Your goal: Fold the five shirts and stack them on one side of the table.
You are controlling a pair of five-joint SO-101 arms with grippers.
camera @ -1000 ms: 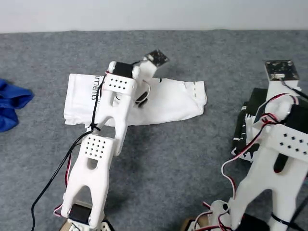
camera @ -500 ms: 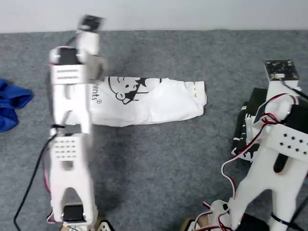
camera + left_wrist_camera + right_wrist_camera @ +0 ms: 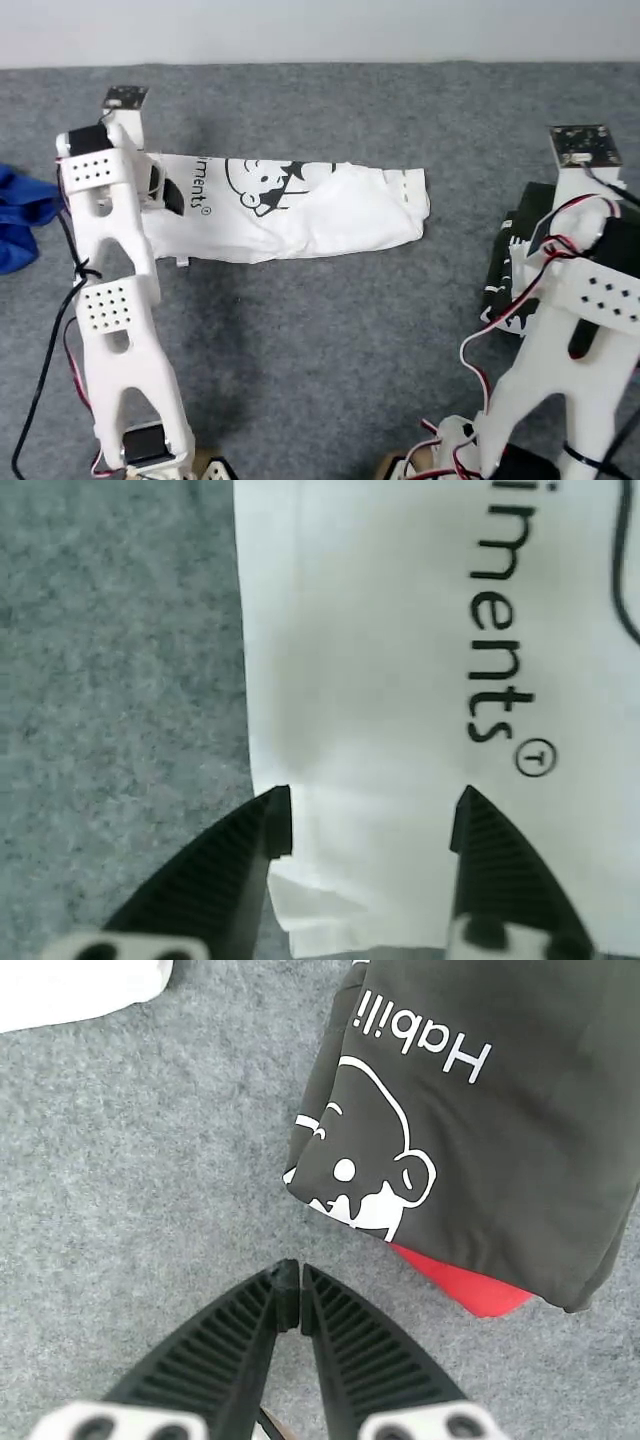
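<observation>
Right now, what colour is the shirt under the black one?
Red. The red shirt shows best in the right wrist view, under the black shirt.

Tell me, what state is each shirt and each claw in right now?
white shirt: folded into a long strip, lying flat.
black shirt: folded, lying on the red shirt.
red shirt: under the black shirt, one corner showing.
blue shirt: crumpled, not folded.
left gripper: open, over the white shirt's end.
right gripper: shut, holding nothing.
</observation>
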